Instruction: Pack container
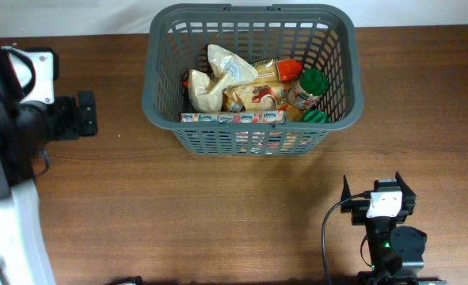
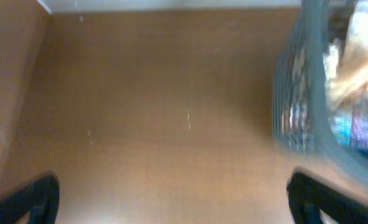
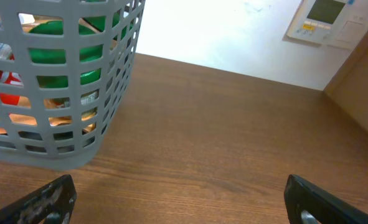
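Observation:
The dark grey slotted basket stands at the far middle of the table and holds several groceries: a pale crumpled bag, orange and red packets, a green-lidded jar, a flat box along the near wall. My left gripper is open and empty at the left, left of the basket; in the left wrist view the blurred basket is at the right. My right gripper is open and empty near the front right; in the right wrist view the basket is at the upper left.
The brown wooden table stretches between the basket and the front edge. A white wall with a control panel shows beyond the table's far edge. A cable loops beside the right arm.

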`<act>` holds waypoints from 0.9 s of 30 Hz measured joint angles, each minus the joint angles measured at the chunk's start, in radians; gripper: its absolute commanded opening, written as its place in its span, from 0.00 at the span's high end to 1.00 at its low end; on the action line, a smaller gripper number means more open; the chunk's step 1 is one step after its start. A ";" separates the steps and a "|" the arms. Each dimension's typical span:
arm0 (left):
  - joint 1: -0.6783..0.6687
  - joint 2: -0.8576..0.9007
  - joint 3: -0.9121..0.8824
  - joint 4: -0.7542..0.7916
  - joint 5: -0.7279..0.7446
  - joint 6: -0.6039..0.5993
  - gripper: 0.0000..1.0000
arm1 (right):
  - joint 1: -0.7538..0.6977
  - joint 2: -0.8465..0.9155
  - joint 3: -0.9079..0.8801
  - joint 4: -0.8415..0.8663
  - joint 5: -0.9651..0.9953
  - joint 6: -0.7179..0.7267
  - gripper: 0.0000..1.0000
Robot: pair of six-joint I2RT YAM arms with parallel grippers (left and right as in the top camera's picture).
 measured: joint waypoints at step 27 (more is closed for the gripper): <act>-0.265 -1.054 -1.661 1.283 -0.023 0.000 0.01 | 0.000 -0.002 -0.004 0.007 0.000 0.000 0.01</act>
